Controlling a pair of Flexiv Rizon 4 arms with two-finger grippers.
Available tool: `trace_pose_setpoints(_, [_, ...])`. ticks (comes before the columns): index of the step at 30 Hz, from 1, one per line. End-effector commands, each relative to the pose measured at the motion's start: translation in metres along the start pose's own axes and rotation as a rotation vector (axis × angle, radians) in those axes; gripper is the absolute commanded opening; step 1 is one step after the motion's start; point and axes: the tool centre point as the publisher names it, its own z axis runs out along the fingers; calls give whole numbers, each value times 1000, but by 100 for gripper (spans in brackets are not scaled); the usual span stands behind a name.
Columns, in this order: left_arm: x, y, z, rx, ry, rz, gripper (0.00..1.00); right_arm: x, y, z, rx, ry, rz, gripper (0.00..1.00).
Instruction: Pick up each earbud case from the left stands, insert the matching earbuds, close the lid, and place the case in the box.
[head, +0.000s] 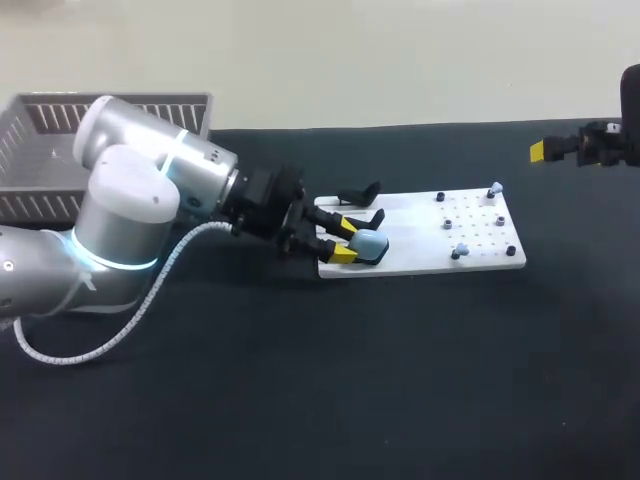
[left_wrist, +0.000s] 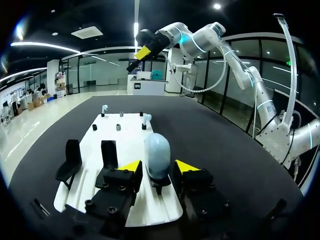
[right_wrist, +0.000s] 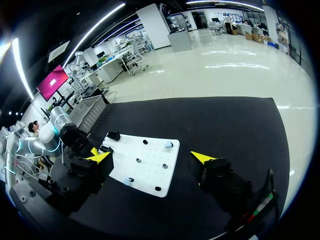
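No text, label, number or sign at my table can be read in any of my three views. The white board (head: 405, 235), the pale blue earbud case (head: 369, 243) standing on it and the grey basket (head: 40, 150) carry no marking that I can make out
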Motion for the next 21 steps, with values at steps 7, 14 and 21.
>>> trace_pose_setpoints(7, [-4,2,8,15,-8,21,47,0,0,0,1,0,-1,100])
trace_pose_setpoints(14, [-2,1,11,17,-11,16,43,0,0,0,1,0,-1,100])
trace_pose_setpoints(21, [-2,1,14,15,-12,14,27,0,0,0,1,0,-1,100])
